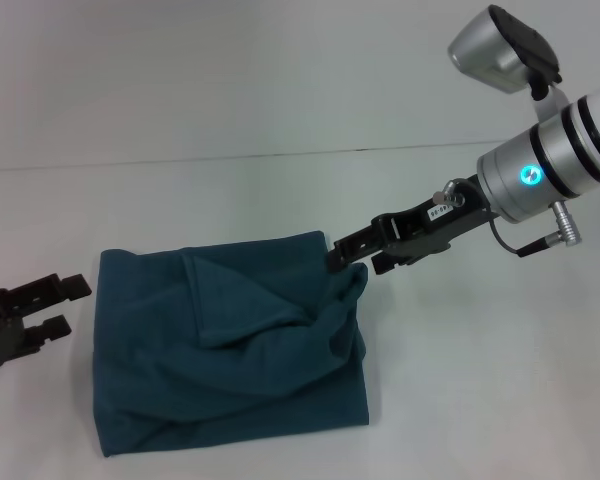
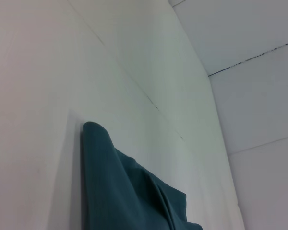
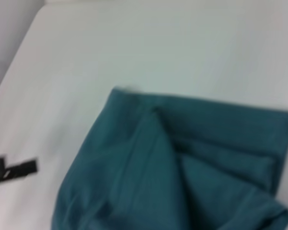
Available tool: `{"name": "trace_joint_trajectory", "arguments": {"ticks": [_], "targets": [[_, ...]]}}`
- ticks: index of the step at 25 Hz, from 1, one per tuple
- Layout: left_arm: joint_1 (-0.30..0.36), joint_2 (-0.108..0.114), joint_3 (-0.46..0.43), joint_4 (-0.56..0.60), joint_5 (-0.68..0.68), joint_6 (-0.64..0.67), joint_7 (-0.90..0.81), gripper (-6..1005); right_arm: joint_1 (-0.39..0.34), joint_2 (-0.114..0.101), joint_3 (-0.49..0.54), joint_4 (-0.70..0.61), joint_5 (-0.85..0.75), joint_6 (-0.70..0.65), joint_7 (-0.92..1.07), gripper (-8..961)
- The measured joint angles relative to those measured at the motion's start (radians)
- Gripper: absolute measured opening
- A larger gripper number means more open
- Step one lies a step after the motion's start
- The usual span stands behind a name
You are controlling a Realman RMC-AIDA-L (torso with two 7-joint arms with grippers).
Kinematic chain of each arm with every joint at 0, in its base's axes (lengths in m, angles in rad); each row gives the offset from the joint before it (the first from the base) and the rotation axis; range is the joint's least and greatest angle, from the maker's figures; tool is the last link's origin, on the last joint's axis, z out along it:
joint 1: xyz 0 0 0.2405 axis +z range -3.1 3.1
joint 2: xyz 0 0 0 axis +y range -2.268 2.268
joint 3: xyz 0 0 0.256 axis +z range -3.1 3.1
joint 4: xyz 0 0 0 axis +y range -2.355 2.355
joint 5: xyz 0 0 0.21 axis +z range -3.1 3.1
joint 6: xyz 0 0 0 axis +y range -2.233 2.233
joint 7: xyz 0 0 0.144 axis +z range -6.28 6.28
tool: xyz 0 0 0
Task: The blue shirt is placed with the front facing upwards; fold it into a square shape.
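In the head view, the left gripper (image 1: pixel 68 305) hovers above the white table (image 1: pixel 280 190) at about 9 o'clock, its 2 black fingers (image 1: pixel 50 287) spread apart with nothing between them, just beside the left edge of the blue shirt (image 1: pixel 220 350) but not touching it. The blue shirt lies in the middle of the table, folded into a rough rectangle, with loose wrinkled layers bunched on top toward its right side. At about 2 o'clock from the shirt's centre, the right gripper (image 1: pixel 345 262) reaches in from the upper right and its open fingers hover just above a raised fold at the shirt's upper right corner. In the right wrist view the shirt (image 3: pixel 182 167) fills the lower half, and the left gripper's fingertip (image 3: pixel 19 168) shows beyond it.
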Motion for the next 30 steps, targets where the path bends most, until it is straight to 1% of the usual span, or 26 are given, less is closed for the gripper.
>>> {"name": "trace_joint_trajectory", "arguments": {"ticks": [3, 7, 9, 14, 19, 22, 26, 28, 30], "targets": [[-0.002, 0.000, 0.000, -0.016, 0.000, -0.007, 0.002, 845, -0.006, 0.006, -0.006, 0.021, 0.000, 0.057, 0.023, 898], [-0.005, 0.000, 0.000, -0.029, 0.000, -0.022, 0.003, 845, 0.012, 0.011, -0.017, 0.105, 0.000, 0.137, 0.029, 898], [-0.005, 0.000, 0.000, -0.033, 0.000, -0.026, 0.003, 845, 0.021, 0.016, -0.021, 0.137, 0.000, 0.173, 0.030, 898], [-0.004, 0.000, 0.000, -0.033, -0.009, -0.028, 0.004, 845, 0.035, 0.029, -0.033, 0.182, 0.000, 0.234, 0.033, 898], [-0.002, -0.001, 0.001, -0.040, -0.011, -0.034, 0.005, 845, 0.045, 0.033, -0.046, 0.203, 0.001, 0.261, 0.040, 898], [0.001, -0.002, 0.001, -0.045, -0.011, -0.035, 0.005, 845, 0.038, 0.029, -0.073, 0.200, -0.013, 0.242, 0.058, 897], [0.002, -0.002, 0.001, -0.045, -0.011, -0.040, 0.005, 845, 0.012, 0.008, -0.069, 0.194, -0.013, 0.238, 0.074, 897], [0.000, -0.002, 0.001, -0.046, -0.011, -0.041, 0.005, 845, 0.006, 0.007, -0.067, 0.193, -0.002, 0.240, 0.070, 897], [-0.002, -0.002, 0.001, -0.047, -0.011, -0.042, 0.005, 845, 0.005, 0.010, -0.067, 0.193, 0.000, 0.244, 0.066, 897]]}}
